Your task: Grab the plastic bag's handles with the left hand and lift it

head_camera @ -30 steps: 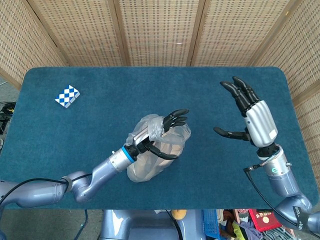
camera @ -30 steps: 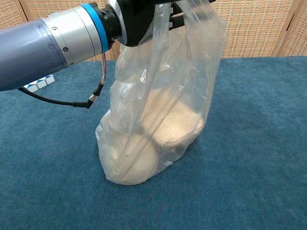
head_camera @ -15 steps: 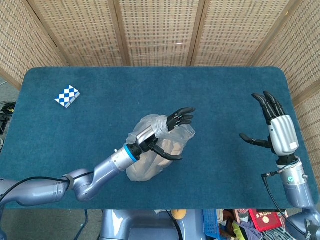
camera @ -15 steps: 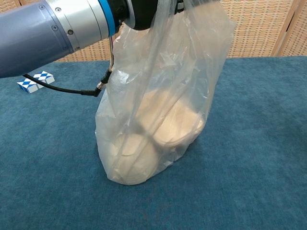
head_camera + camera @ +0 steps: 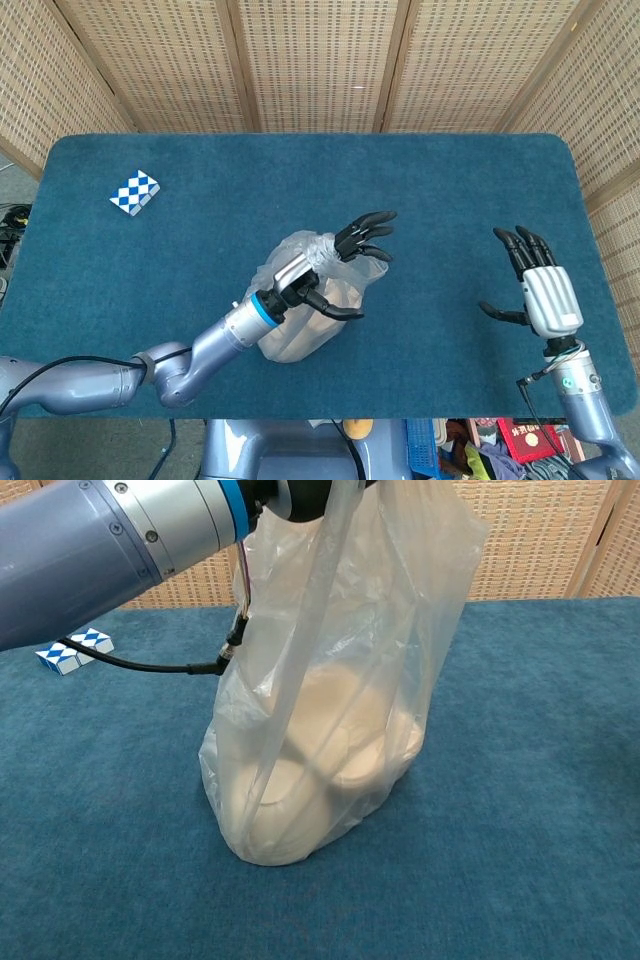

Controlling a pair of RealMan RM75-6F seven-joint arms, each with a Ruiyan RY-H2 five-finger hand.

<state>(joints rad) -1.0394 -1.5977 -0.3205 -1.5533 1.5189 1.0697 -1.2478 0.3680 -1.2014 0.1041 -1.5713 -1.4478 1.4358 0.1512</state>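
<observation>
Plastic bag (image 5: 340, 710), unlabelled, handles in left hand (image 5: 325, 270).

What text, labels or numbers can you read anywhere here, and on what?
None readable.
Clear plastic bag: no print visible.
Blue-and-white checkered block: pattern only, no lettering.
Red packet below the table edge: marks too small to read.

My left hand (image 5: 340, 265), black-fingered on a silver wrist ringed in blue, meets a clear, milky plastic bag (image 5: 330, 720) showing pale cream rounds inside. My right hand (image 5: 535, 285) pairs black fingers with a silver back. The bench (image 5: 300, 180) wears deep teal cloth; a blue-and-white checkered block (image 5: 134, 191) lies on it. Behind stand tan woven panels (image 5: 320, 60).
</observation>
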